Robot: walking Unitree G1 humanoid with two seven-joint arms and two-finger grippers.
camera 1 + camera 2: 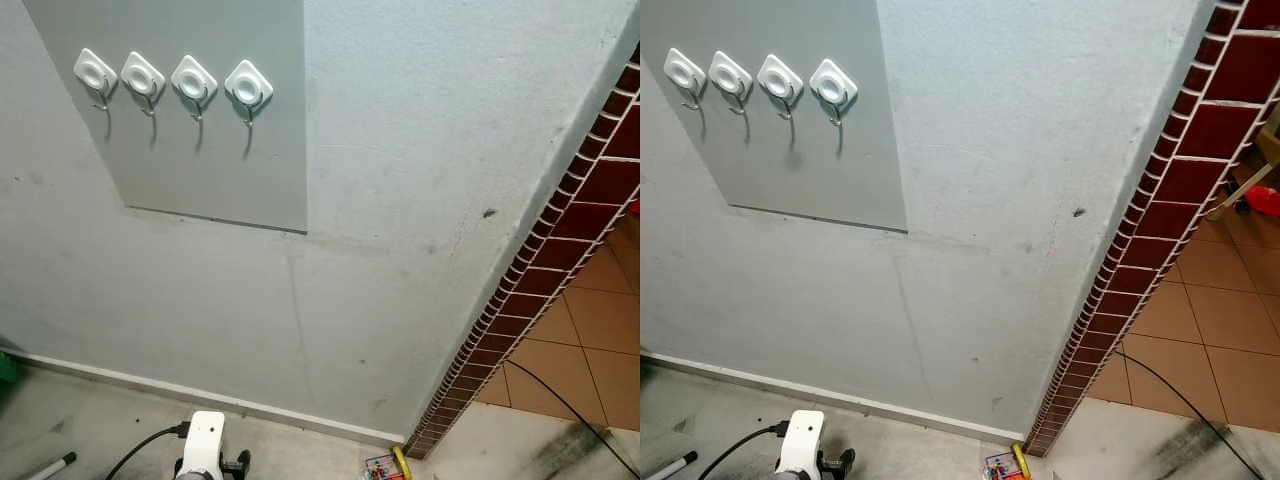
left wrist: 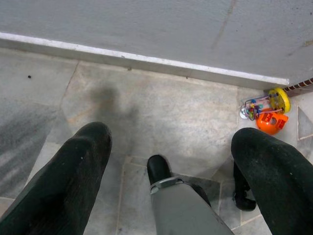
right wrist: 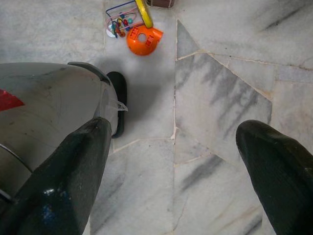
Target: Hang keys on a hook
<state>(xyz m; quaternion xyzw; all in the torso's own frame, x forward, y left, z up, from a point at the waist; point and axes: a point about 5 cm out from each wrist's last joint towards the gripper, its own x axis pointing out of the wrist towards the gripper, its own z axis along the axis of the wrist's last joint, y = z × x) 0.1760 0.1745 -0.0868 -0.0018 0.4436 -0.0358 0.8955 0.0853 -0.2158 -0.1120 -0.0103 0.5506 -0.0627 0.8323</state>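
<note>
I see four hooks point(image 1: 171, 82) on the wall. My left fingers point(image 2: 63, 186) and right fingers point(image 3: 73, 171) hang wide, holding nothing. The keys point(image 2: 250, 108) are out of sight. Light, jingly; I'd grab the ring.

Each gripper has 2 thick matte-black fingers point(image 2: 68, 181), rounded at the tips and scuffed; a silver-grey leg point(image 2: 183, 208) ends in a black foot point(image 2: 159, 169); a glossy grey shell point(image 3: 49, 112) bears a red mark.

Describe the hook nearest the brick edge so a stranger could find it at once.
On the wall, a grey panel carries a row of four white hooks. Take the hook at the row's end toward the brick edge; it has bare panel on that side instead of another hook.
</note>
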